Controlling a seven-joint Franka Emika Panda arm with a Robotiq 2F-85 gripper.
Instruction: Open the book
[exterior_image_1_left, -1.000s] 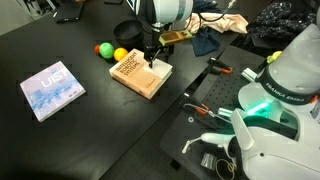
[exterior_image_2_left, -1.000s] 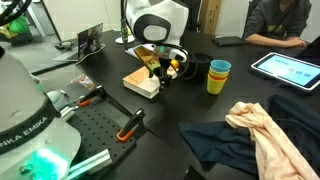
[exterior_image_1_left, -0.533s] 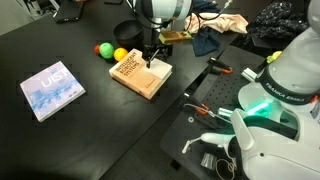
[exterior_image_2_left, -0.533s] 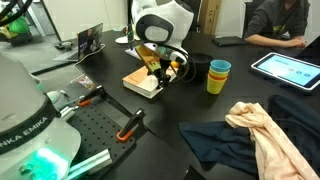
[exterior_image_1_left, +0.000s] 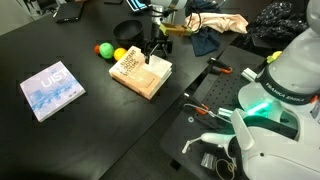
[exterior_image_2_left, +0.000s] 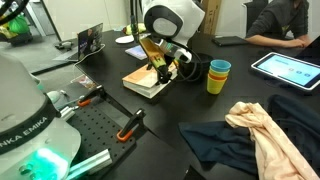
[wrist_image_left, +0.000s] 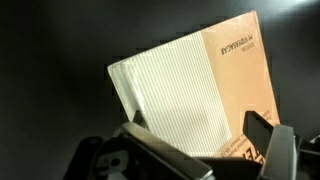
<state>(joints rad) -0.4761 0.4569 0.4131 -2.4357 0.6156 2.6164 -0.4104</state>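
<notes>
Brown-orange book (wrist_image_left: 190, 85), cover raised, pincer (wrist_image_left: 198, 128) spread, stacked cups (exterior_image_2_left: 219, 75)

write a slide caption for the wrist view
Wrist view: gripper above the brown-orange book on a black table, its cover with dark lettering lifted clear of the white pages.

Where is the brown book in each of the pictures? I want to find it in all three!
In an exterior view: the book lies just above the middle, slightly left.
In an exterior view: it lies left of the middle, below the arm.
Wrist view: it fills the middle, white pages showing.
Shared landmark: the gripper is right at the book in every view.
</notes>
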